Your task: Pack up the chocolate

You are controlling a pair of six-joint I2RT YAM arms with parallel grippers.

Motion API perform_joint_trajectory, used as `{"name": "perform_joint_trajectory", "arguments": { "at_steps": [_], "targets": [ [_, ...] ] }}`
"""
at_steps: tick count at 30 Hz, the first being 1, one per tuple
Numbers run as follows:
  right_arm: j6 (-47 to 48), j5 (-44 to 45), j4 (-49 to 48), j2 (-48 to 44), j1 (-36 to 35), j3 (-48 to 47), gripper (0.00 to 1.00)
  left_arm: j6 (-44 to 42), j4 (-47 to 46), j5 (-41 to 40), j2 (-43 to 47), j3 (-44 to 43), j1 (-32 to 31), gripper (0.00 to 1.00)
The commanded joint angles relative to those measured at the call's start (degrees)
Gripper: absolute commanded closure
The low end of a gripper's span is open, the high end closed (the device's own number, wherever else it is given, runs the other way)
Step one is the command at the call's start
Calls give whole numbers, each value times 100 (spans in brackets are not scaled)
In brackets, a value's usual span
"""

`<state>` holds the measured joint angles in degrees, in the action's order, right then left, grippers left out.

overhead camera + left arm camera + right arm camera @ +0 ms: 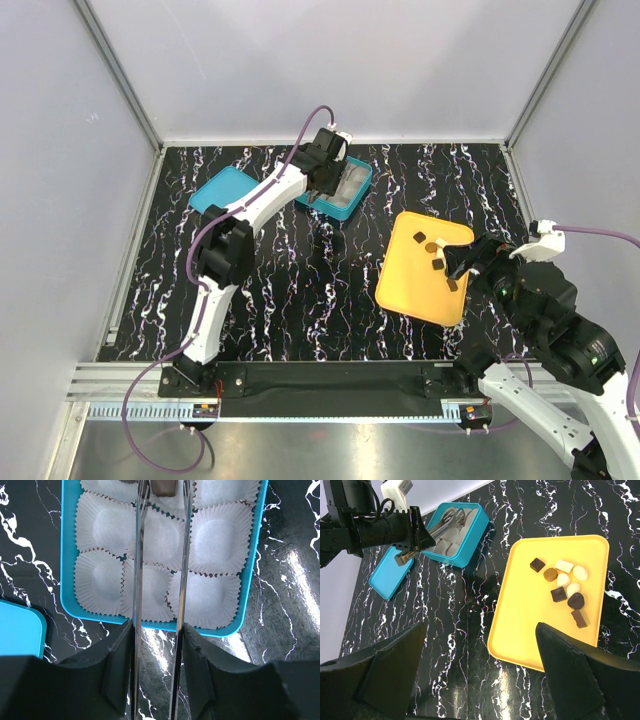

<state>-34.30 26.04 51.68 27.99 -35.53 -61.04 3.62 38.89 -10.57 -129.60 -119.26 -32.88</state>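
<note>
No chocolate in left end effector [163, 491]

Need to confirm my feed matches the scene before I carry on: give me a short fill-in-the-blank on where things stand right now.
1. The chocolates waiting to be packed lie on the ___ tray.
2. The left gripper has let go of one brown ___ in a paper cup.
3. The right gripper has its jaws ___.
4. In the top view, the lid lies to the ___ of the box.

Missing words: yellow; chocolate; open; left.
</note>
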Motion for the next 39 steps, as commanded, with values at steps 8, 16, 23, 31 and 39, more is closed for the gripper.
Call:
{"name": "perform_joint_trajectory", "arguments": {
  "at_steps": [8,16,23,31,39],
  "targets": [
    [3,68,-246,93,-33,-84,0,-81,-312,-24,593,-168,19,54],
    [-155,-3,-88,-4,-24,-40,0,42,-400,256,1524,219,-122,53],
    [-314,-47,158,-171,-33,-66,0,297,-365,442,2228,850,-604,53],
    [-358,33,343,-320,-24,-180,0,473,-356,143,2308,1353,-1958,52],
    [-366,24,387,-382,-24,-216,0,535,-523,160,1632,1292,-2574,50]
  ]
}}
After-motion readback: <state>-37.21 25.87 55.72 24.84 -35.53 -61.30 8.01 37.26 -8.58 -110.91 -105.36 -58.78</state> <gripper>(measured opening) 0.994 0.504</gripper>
